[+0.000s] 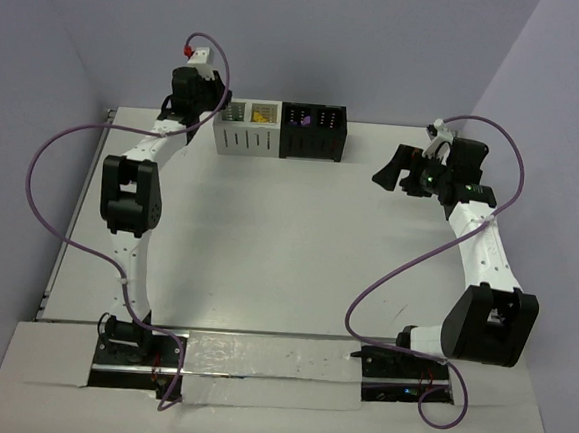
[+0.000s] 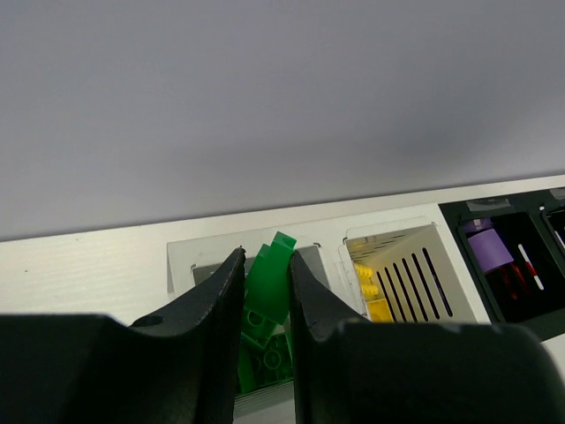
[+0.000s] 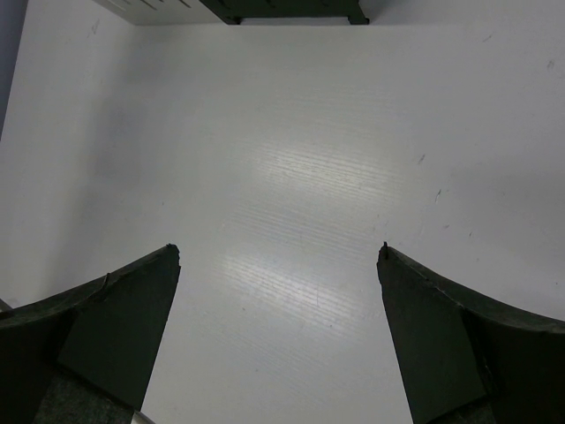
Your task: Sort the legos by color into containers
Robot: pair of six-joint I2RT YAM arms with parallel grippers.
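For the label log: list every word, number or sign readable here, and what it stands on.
None readable.
White bins, black bins: slots only, no lettering.
Grey tabs on the bin rims: too blurred to tell whether anything is printed.
Green lego in the left tool: no print visible.
Left arm, right arm, table: no legible marks.
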